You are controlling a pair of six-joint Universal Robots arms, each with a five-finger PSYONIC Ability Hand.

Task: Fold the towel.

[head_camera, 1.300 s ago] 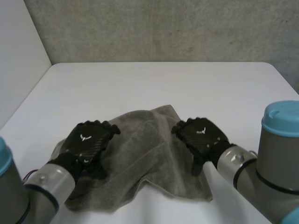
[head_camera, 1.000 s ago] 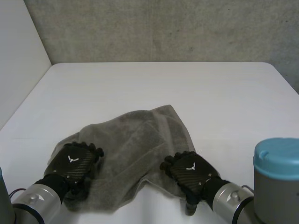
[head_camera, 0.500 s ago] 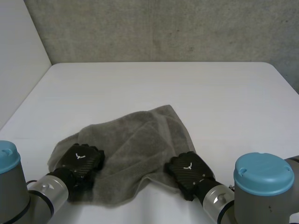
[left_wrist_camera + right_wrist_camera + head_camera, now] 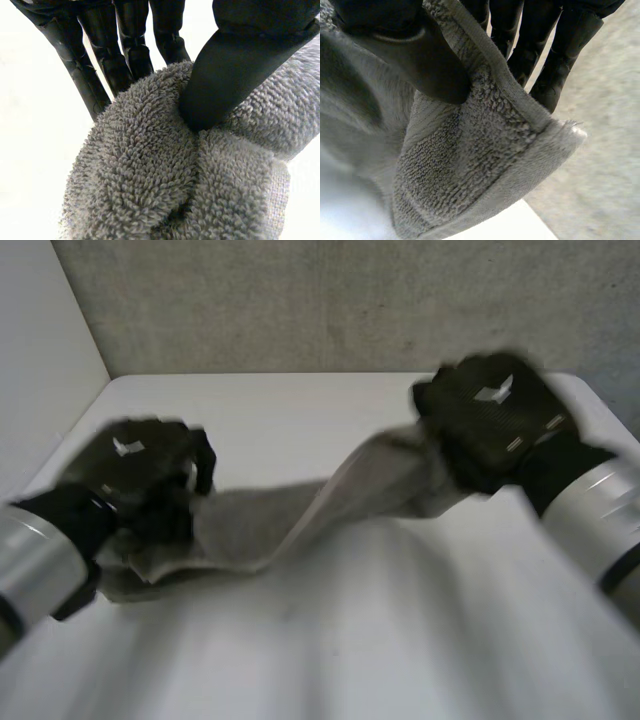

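Towel (image 4: 300, 508), grey terry, spans the white table (image 4: 340, 640) as one long band, strung between the robot's two hands in front of a rough concrete wall (image 4: 350, 300). Its middle sags low toward the table top, and a loose bunch of cloth hangs below the left end; the head view is too blurred to tell whether that bunch touches the table.

The left arm (image 4: 40, 550) comes in at the near left side and the right arm (image 4: 600, 500) at the right, reaching toward the table's far edge.

The left hand (image 4: 140, 465) is clamped on the left end of the cloth, the right hand (image 4: 490, 415) on the right end, the two hands well apart with the cloth between them.

In the left wrist view, the left hand (image 4: 230, 70) presses its thumb into a thick wad of the towel (image 4: 165, 185), with its fingers (image 4: 102, 45) behind the wad, so the cloth is pinched between them.

In the right wrist view, the right hand (image 4: 415, 50) pins a folded part of the towel (image 4: 470, 165) with its thumb against the fingers (image 4: 560, 50) on the other side. A flat hemmed edge runs across the top of that fold, just under the thumb, and ends in a corner beyond the fingertips.
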